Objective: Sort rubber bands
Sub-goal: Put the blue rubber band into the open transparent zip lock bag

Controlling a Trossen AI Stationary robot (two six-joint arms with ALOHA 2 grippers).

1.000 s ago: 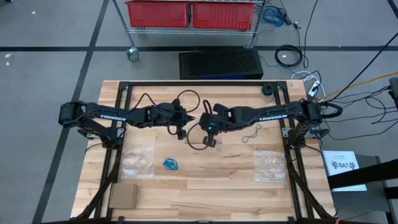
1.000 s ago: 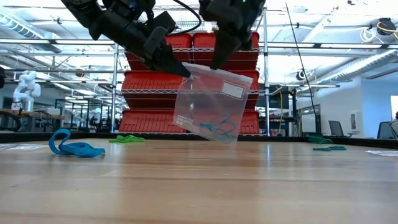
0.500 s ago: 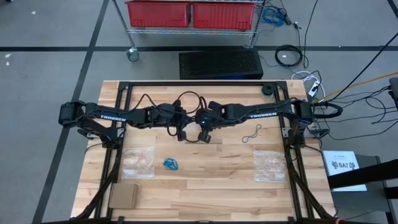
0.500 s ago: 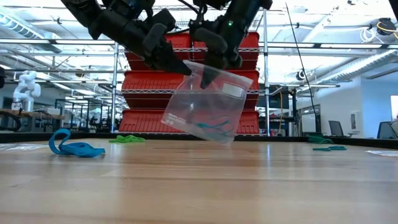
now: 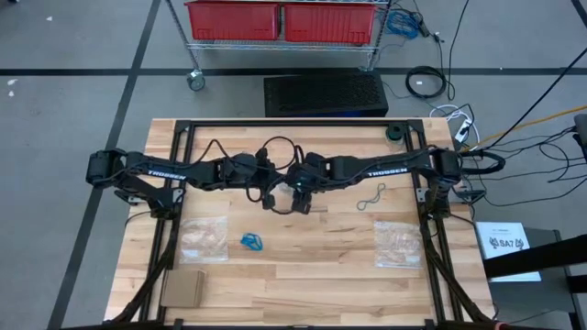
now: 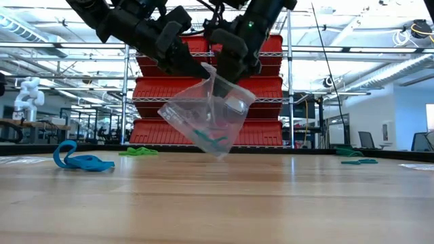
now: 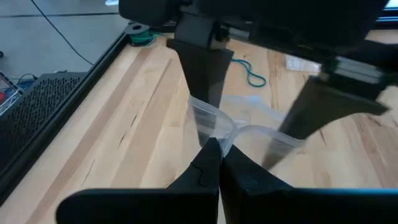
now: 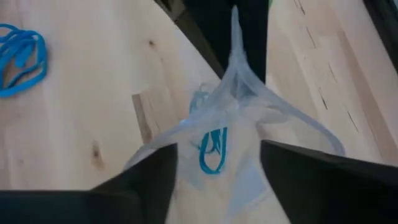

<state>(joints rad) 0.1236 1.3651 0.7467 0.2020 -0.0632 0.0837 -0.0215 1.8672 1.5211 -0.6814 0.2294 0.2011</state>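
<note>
Bagging step: left gripper (image 7: 214,155) clamped shut on rim of clear plastic zip bag (image 6: 203,115) held mid-air w/ blue rubber bands (image 8: 212,149) inside; right gripper (image 8: 217,155) spread inside mouth; next: fetch loose blue rubber-band cluster (image 5: 251,241) off wooden tabletop (image 5: 321,275).

Two dark, slender arms carry white TROSSEN lettering; thick black cables loop off them; tapered black fingers.
</note>
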